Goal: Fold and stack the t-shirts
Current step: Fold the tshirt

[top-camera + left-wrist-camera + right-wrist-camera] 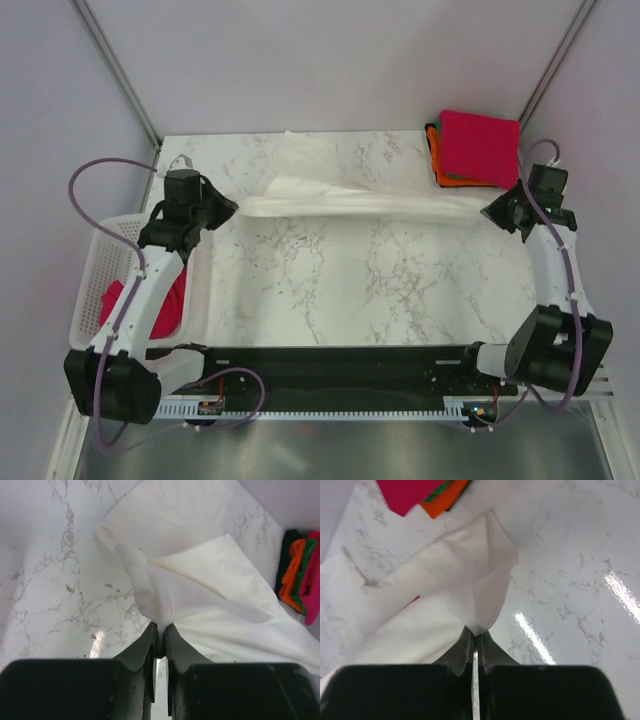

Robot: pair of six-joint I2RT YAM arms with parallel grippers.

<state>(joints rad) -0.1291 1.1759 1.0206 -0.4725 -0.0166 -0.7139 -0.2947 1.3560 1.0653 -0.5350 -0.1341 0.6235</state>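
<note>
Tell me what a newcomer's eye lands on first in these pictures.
First, the white cloth t-shirt, stretched as a long band across the far half of the marble table and pinched at its ends by the left pincer and the right pincer. Next, the folded magenta-pink t-shirt topping a stack in the far right corner.

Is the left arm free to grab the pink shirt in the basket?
Probably not yet: the left gripper is shut on the white t-shirt, though the pink shirt lies close by.
</note>
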